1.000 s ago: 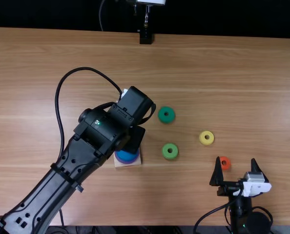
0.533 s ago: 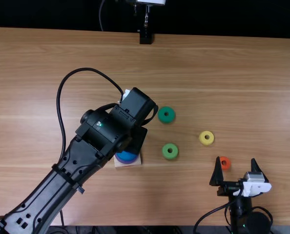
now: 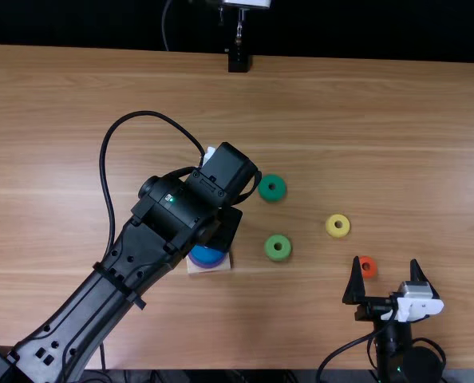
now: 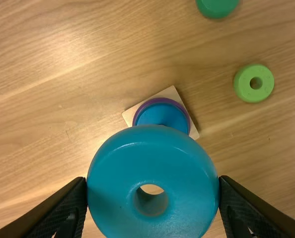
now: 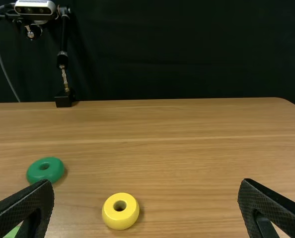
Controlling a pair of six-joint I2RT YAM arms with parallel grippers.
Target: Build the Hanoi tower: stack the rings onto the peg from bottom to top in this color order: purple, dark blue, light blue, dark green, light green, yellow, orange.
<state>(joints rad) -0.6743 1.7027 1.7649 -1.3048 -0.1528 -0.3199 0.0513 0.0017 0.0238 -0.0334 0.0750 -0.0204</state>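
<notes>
Left gripper [image 3: 224, 228] hung over wooden base [image 4: 173, 92] | jaws clamped on light-blue ring [image 4: 151, 161] | right gripper [image 3: 385, 262] well right of base, jaws apart

Seeing a silver-white camera [image 5: 36, 8] on a jointed black stand [image 5: 62, 60] at the far edge of the light brown wooden table [image 5: 187, 119]. Got a grey cable [image 5: 1, 63] hanging near the stand, plus a dark backdrop [image 5: 162, 49] behind the table.
</notes>
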